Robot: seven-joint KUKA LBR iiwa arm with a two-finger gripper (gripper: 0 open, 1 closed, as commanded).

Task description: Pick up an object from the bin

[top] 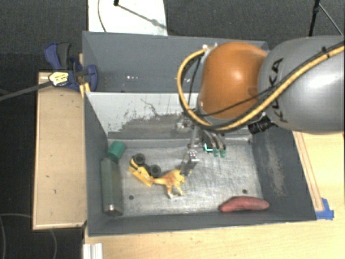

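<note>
The grey bin (102,123) is holding 1 green-capped bottle (110,179) at lower left. The pincer (188,167), released or clenched I cannot tell, is hanging just beside the central orange toy animal (172,181), probably to seize it.

a small orange-yellow toy animal (172,181) lies on the bin (280,171) floor, near the front middle.

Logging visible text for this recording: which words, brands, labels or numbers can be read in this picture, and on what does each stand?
"KUKA": black letters on the grey arm housing, running sideways.
Green-capped bottle, yellow toy, orange figure, reddish oblong piece: no lettering that can be read.
</note>
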